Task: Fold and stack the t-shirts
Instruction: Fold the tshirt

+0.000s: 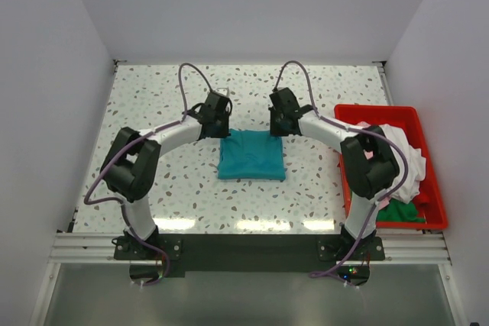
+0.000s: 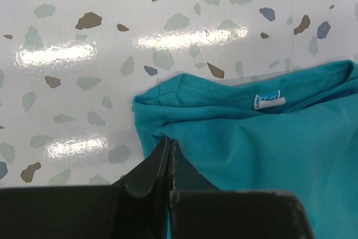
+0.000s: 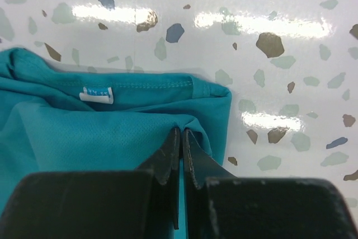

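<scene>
**Left gripper point(image 2: 169, 145) and right gripper point(image 3: 181, 136) both pinched on the far corners of the teal t-shirt point(image 1: 251, 156)**

Left one first: jaws pressed tight together, with a pucker of teal cloth right at the tips. Reading that as clamped on the top layer at the far-left corner. Same deal on the right, closed up on a little tuck of cloth at the far-right corner. No telling the number of layers caught in either pinch.

Moving out from there: shirt lying as a folded, roughly square pad mid-table, a touch wider side to side than front to back. Collar edge with the small white neck label point(image 2: 269, 101) running left-right along the far side, between the two pinch points. Whole body of the shirt sitting on the near side of the grippers, toward the arm bases.

So probably a short pull away from the robot to straighten the shirt's far edge, then letting go. Neither arm closer, one corner each. Needs both moving in step to avoid a skewed edge.

Further out on the right: red bin point(image 1: 380, 109) close beside the right arm, holding a white shirt point(image 1: 403, 159) and a green shirt point(image 1: 403, 211) in a loose heap, not folded yet.
</scene>
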You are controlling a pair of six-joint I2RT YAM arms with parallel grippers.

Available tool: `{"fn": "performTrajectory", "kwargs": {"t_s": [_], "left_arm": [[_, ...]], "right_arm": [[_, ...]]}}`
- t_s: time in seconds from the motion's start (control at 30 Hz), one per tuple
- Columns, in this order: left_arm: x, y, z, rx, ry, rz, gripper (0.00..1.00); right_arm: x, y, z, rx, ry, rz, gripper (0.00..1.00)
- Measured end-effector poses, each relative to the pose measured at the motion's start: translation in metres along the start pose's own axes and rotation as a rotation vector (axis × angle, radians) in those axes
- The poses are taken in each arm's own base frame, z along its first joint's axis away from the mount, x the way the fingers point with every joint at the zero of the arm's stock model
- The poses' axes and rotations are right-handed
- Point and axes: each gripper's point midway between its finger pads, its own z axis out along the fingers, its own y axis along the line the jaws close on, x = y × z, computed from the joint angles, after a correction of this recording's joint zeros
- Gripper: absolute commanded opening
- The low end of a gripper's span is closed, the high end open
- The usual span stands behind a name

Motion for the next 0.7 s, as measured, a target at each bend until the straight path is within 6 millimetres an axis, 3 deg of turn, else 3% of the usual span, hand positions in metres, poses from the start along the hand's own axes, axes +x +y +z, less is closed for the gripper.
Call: {"fn": "performTrajectory", "kwargs": {"t_s": [0.23,0.37,0.5,0.63,0.7], "left_arm": [[-0.028,0.0,-0.024,0.02,-0.079,-0.049,0.0],[-0.041,0.003,-0.034,0.022,-0.12,-0.074,0.0],[-0.044,0.014,-0.026,0.003,-0.12,-0.114,0.0],[-0.041,0.027,0.001,-0.024,-0.094,-0.15,0.0],[-0.036,0.031,0.016,-0.027,-0.075,-0.158,0.1]], "right_arm": [[-0.033,0.001,-0.035,-0.022,-0.11,0.03,0.0],[-0.042,-0.003,-0.039,-0.021,-0.137,0.045,0.0],[-0.042,-0.01,-0.025,-0.002,-0.122,0.057,0.0],[-0.039,-0.016,0.005,0.012,-0.08,0.072,0.0],[-0.037,-0.02,0.022,0.015,-0.058,0.081,0.07]]}}
